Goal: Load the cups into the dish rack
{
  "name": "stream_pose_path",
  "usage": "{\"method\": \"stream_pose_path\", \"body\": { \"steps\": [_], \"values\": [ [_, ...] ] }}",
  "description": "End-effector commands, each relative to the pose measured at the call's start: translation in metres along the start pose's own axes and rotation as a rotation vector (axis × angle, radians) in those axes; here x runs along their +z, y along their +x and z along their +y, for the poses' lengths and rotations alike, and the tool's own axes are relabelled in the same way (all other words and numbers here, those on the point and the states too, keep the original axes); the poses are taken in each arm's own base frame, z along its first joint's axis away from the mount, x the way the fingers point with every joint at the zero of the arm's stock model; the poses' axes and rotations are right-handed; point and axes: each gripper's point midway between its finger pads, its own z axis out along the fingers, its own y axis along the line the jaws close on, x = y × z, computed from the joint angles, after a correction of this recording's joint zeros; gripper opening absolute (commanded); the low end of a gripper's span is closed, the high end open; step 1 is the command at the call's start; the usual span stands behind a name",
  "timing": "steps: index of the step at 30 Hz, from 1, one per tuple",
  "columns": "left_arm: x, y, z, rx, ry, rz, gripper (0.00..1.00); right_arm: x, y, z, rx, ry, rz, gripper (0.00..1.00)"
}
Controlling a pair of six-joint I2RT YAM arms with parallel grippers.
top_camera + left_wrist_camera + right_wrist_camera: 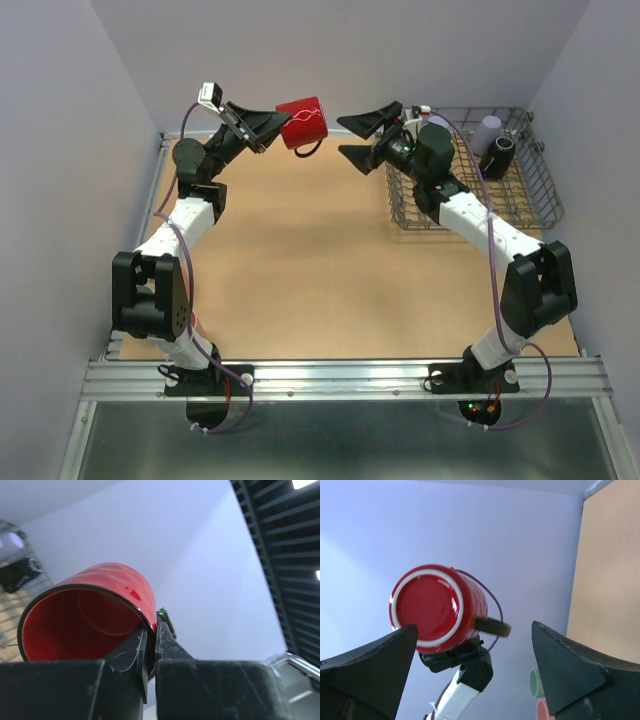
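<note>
My left gripper is shut on the rim of a red cup and holds it on its side in the air above the table's far edge. The cup is red inside and has a dark handle. My right gripper is open and empty, just right of the cup, its jaws facing the cup's base. The grey wire dish rack stands at the far right. A lavender cup and a black cup sit in it.
A pale green cup and a pink cup show low in the right wrist view, beyond the left arm. The brown table has pale walls on three sides. The rack also shows at the left of the left wrist view.
</note>
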Motion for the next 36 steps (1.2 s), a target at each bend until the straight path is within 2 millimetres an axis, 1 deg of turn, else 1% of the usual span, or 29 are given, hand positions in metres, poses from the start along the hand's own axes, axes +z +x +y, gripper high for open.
{"method": "stream_pose_path", "body": {
  "steps": [1,2,3,4,7,8,10,13,14,15,18,19,22,25,28,30,32,33,36],
  "values": [
    [-0.005,0.017,-0.068,-0.037,0.218,0.069,0.00,0.004,-0.004,0.074,-0.235,-0.197,-0.009,1.00],
    [-0.005,0.018,-0.066,-0.090,0.210,0.075,0.00,0.007,-0.005,0.066,-0.260,-0.145,-0.010,1.00],
    [-0.005,0.018,-0.065,-0.111,0.205,0.077,0.00,0.008,-0.007,0.067,-0.333,-0.141,-0.016,1.00],
    [-0.006,0.019,-0.065,-0.123,0.204,0.079,0.00,0.007,-0.007,0.079,-0.366,-0.158,-0.022,1.00],
    [-0.008,0.020,-0.061,-0.179,0.185,0.069,0.00,0.004,-0.007,0.092,-0.468,-0.178,-0.029,1.00],
    [-0.010,0.019,-0.056,-0.199,0.177,0.055,0.00,0.003,-0.006,0.099,-0.490,-0.186,-0.026,1.00],
    [-0.011,0.020,-0.057,-0.235,0.184,0.047,0.00,0.001,-0.004,0.105,-0.542,-0.199,-0.027,1.00],
    [-0.008,0.024,-0.056,-0.270,0.185,0.050,0.00,-0.002,0.004,0.119,-0.603,-0.230,-0.005,1.00],
    [-0.006,0.025,-0.054,-0.282,0.183,0.052,0.00,0.000,0.006,0.119,-0.613,-0.226,0.000,1.00],
    [-0.006,0.025,-0.055,-0.288,0.189,0.050,0.00,0.002,0.010,0.117,-0.633,-0.223,0.011,1.00],
    [0.000,0.029,-0.057,-0.302,0.205,0.057,0.00,0.005,0.015,0.112,-0.650,-0.203,0.025,1.00],
    [0.003,0.032,-0.059,-0.313,0.211,0.065,0.00,0.007,0.017,0.107,-0.650,-0.191,0.034,1.00],
    [0.007,0.035,-0.065,-0.316,0.240,0.075,0.00,0.008,0.022,0.101,-0.660,-0.176,0.053,1.00],
    [0.008,0.034,-0.067,-0.319,0.257,0.063,0.00,0.008,0.028,0.101,-0.673,-0.173,0.063,1.00],
    [0.007,0.032,-0.071,-0.317,0.282,0.052,0.00,0.005,0.028,0.096,-0.685,-0.144,0.058,1.00],
    [0.006,0.031,-0.071,-0.316,0.288,0.046,0.00,0.001,0.030,0.097,-0.684,-0.145,0.061,1.00],
    [0.006,0.029,-0.074,-0.316,0.305,0.035,0.00,-0.001,0.033,0.090,-0.681,-0.130,0.074,1.00],
    [0.006,0.028,-0.076,-0.314,0.311,0.034,0.00,-0.005,0.033,0.093,-0.686,-0.130,0.070,1.00],
    [0.009,0.027,-0.080,-0.311,0.317,0.038,0.00,-0.009,0.031,0.079,-0.698,-0.085,0.060,1.00]
  ]
}}
